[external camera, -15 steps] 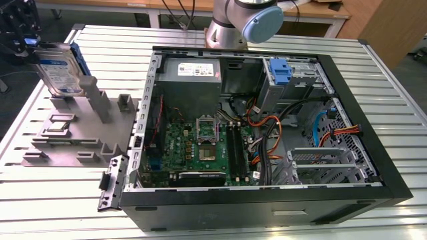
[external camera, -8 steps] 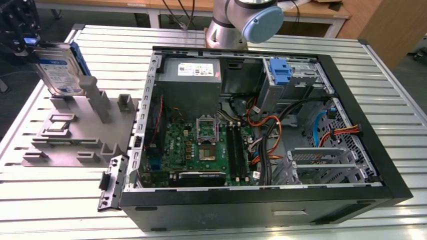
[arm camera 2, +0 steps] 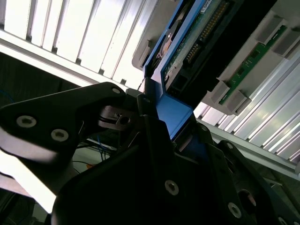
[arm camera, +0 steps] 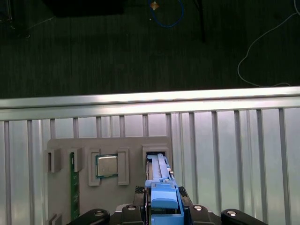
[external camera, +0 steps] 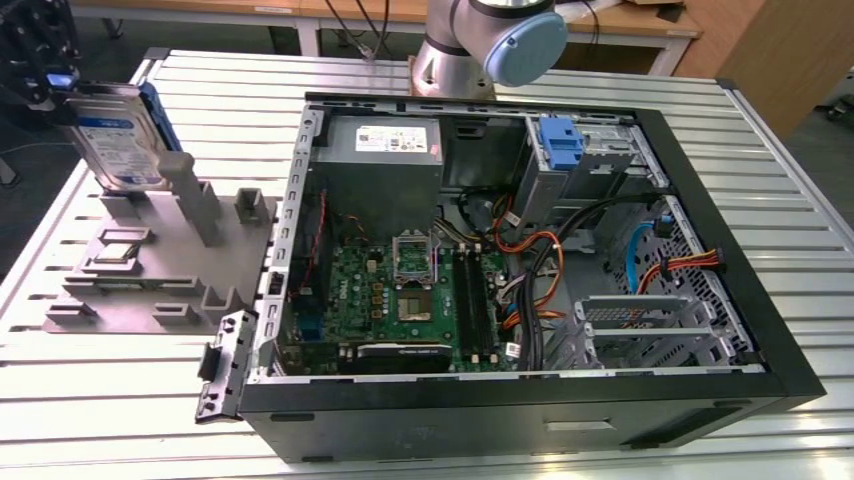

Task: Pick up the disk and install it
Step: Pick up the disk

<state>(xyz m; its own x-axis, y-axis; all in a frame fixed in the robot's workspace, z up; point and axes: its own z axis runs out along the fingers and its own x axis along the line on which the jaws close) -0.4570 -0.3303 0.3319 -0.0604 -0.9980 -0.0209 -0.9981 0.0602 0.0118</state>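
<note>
1. My claw (arm camera: 161,209) is clamped on the blue carrier edge of the disk (external camera: 115,140).
2. The disk stands upright over the grey fixture tray (external camera: 127,275) at the exterior view's left, well apart from the computer case (external camera: 694,300).
3. The disk's lower edge may sit in the tray slot (arm camera: 156,151); I cannot tell.
4. My judgement: draw it straight up with no tilt, or the carrier may bind.

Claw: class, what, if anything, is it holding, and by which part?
The claw is shut on the disk, gripping the blue carrier bracket at the disk's upper end.
</note>
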